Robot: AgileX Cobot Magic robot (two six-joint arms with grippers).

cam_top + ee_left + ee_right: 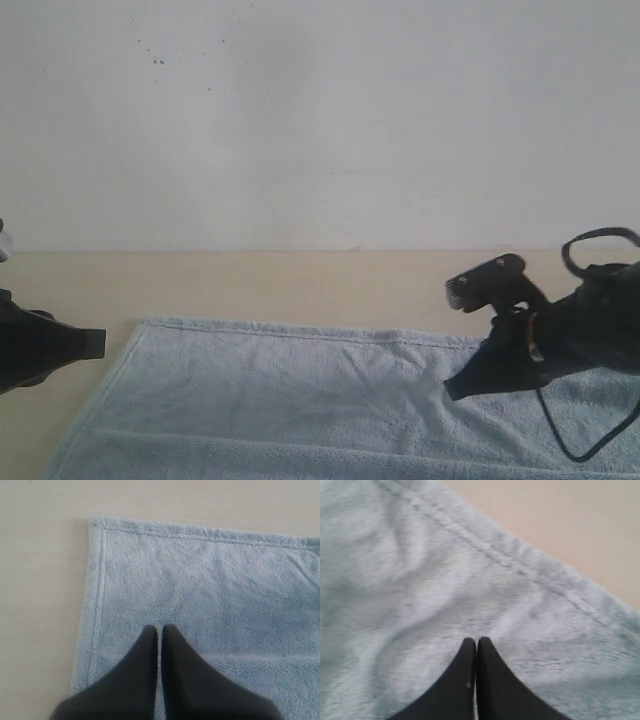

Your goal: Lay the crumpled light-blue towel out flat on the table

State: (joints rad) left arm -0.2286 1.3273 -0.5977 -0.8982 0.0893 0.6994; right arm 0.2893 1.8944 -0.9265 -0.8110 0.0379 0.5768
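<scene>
Towel (300, 400) lay long axis across the counter (250, 285); left jaws, closed and empty, hung over its left end, right jaws, likewise closed, over its rippled cloth, inside the far hem.

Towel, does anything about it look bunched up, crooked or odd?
Nearly flat on the table, but the towel has a long fold line across it, and soft ripples beside the shut right tool.

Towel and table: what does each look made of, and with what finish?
The towel looks like soft terry or fleece cloth, pale blue and matte: fuzzy pile, stitched hem along its edges. The table looks smooth, matte beige, perhaps laminate or painted board; no grain shows, so that stays open.
</scene>
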